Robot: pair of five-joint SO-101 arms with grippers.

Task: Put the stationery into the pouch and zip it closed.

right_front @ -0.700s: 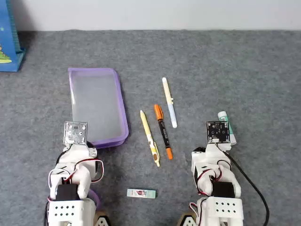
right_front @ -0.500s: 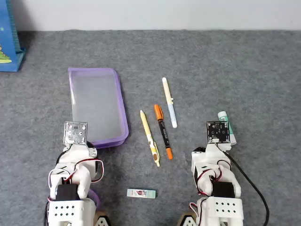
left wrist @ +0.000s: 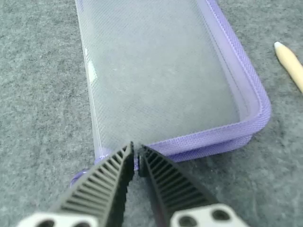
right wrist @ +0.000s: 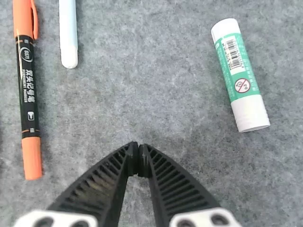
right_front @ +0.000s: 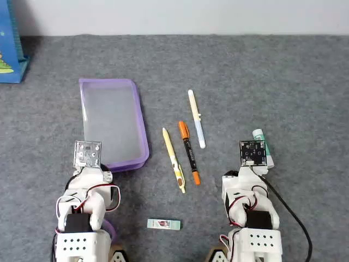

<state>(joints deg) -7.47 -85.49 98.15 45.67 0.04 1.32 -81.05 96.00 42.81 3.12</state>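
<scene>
Pouch [left wrist: 165, 80] flat, left hand [left wrist: 136, 160] tips together

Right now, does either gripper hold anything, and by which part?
Nothing is held. The right gripper is shut over bare carpet. The left gripper is shut at the near edge of the pouch, with no visible grip on it.

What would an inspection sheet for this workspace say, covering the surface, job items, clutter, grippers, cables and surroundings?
Surface: grey mat.
Job's things: purple pouch lying flat; yellow pen, orange marker and white-blue pen beside it; glue stick near the right gripper; eraser lying apart.
Clutter: blue box at the far left edge.
Grippers: left gripper shut at the pouch's near end; right gripper shut over bare mat.
Cables: black cable beside the right arm.
Surroundings: white wall behind.
</scene>
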